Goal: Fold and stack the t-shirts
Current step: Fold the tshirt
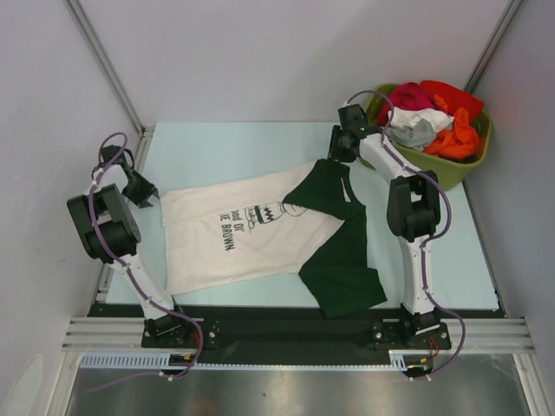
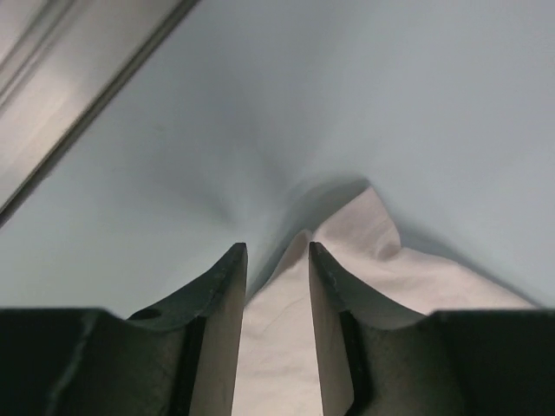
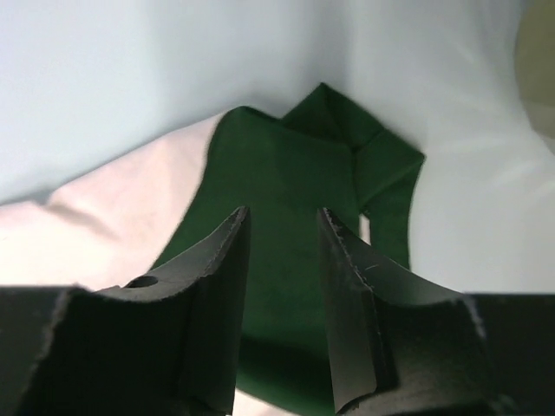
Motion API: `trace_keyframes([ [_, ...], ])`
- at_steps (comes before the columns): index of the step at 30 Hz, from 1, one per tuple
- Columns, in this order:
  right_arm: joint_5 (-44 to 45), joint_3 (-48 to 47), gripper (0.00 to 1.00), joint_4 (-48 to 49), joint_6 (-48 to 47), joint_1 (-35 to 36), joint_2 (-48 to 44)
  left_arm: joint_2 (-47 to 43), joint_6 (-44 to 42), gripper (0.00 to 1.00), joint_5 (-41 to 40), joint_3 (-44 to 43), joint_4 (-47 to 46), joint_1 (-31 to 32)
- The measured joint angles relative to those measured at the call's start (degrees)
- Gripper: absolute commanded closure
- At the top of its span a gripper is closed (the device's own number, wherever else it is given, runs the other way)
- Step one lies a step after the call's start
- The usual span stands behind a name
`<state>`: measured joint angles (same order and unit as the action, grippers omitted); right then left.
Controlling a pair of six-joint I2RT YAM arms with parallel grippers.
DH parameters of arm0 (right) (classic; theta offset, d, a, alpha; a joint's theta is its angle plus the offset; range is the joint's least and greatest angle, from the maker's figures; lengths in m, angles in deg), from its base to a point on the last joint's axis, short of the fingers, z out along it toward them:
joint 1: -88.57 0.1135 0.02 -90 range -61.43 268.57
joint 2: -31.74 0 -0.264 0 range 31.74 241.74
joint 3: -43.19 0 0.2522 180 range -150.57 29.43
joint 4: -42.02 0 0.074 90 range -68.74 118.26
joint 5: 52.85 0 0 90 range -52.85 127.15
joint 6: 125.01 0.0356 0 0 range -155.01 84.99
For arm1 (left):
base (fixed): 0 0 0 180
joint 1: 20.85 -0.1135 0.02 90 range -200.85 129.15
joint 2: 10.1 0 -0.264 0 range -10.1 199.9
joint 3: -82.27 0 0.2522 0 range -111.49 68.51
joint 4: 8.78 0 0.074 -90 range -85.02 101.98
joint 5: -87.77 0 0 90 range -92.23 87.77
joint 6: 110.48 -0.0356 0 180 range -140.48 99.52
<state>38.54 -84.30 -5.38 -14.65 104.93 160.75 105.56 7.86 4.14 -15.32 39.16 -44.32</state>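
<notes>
One t-shirt (image 1: 217, 234) lies partly folded on the pale blue table, with a cream-white body, black lettering and dark green sleeves (image 1: 334, 251). My left gripper (image 1: 147, 198) is at the shirt's left corner. In the left wrist view its jaws (image 2: 277, 251) stand apart over a raised point of cream cloth (image 2: 364, 225), which shows in the gap. My right gripper (image 1: 340, 149) hovers at the far green sleeve. In the right wrist view its jaws (image 3: 282, 215) stand apart above the green cloth (image 3: 286, 165), gripping nothing.
An olive-green tub (image 1: 468, 165) at the back right holds a heap of red, orange, white and grey garments (image 1: 429, 117). Metal rails (image 1: 113, 65) run along the table's left and near edges. Bare table lies behind the shirt.
</notes>
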Motion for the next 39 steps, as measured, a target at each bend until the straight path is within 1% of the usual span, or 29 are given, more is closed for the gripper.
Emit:
trace_keyframes([
  [5, 2.3, -0.9, 0.55, -2.3, -1.5, -0.4, 2.5, -7.4, 0.1, 0.60, -4.8, 1.2, 1.6, 0.2],
  [6, 2.4, -1.0, 0.52, -2.7, -1.9, -0.5, 2.7, -8.9, 0.1, 0.61, -5.0, 1.3, 1.6, 0.4],
  [8, 2.2, -1.0, 0.49, -3.0, -2.5, -0.8, 2.8, -11.6, 0.1, 0.61, -5.2, 1.4, 1.6, 1.1],
  [11, 1.4, -1.0, 0.49, -2.9, -3.6, -1.0, 2.8, -13.8, 0.2, 0.62, -4.6, 1.9, 1.3, 4.2],
  [15, -1.0, -0.4, 0.48, -1.9, -5.2, -1.1, 2.8, -13.4, 1.0, 0.64, -2.1, 3.5, 1.4, 10.6],
  [19, -2.9, -0.2, 0.48, -1.3, -6.4, -1.1, 2.9, -11.6, 1.7, 0.67, 2.0, 3.8, 1.5, 19.3],
  [21, -3.5, -0.2, 0.48, -1.2, -6.7, -0.9, 2.9, -10.6, 1.9, 0.65, 4.9, 3.9, 1.1, 23.6],
  [24, -3.6, 0.2, 0.48, -1.8, -6.9, -0.7, 2.7, -9.1, 2.6, 0.57, 8.0, 3.9, 0.5, 29.9],
  [25, -3.6, 1.2, 0.48, -1.9, -6.9, -0.5, 2.1, -8.8, 2.8, 0.56, 8.9, 3.9, 0.4, 31.8],
  [27, -3.8, 5.8, 0.48, -2.5, -6.5, -0.2, -0.7, -8.3, 3.3, 0.53, 10.7, 3.9, -0.3, 35.1],
  [29, -4.6, 11.1, 0.47, -3.4, -5.9, -0.2, -4.8, -8.0, 4.2, 0.53, 13.4, 3.9, -1.6, 38.0],
  [33, -7.5, 24.0, 0.47, -4.6, -4.9, -0.4, -16.8, -7.3, 5.8, 0.53, 18.2, 3.9, -4.8, 42.4],
  [36, -10.5, 32.8, 0.44, -4.5, -4.1, -2.5, -26.5, -6.5, 6.8, 0.54, 19.9, 3.7, -6.3, 45.2],
  [37, -11.6, 35.8, 0.42, -3.3, -4.0, -3.6, -29.3, -6.2, 7.3, 0.54, 20.4, 3.7, -6.7, 46.3],
  [39, -14.2, 41.8, 0.42, -1.6, -3.6, -6.2, -34.4, -5.7, 8.0, 0.54, 21.1, 3.6, -7.3, 48.4],
])
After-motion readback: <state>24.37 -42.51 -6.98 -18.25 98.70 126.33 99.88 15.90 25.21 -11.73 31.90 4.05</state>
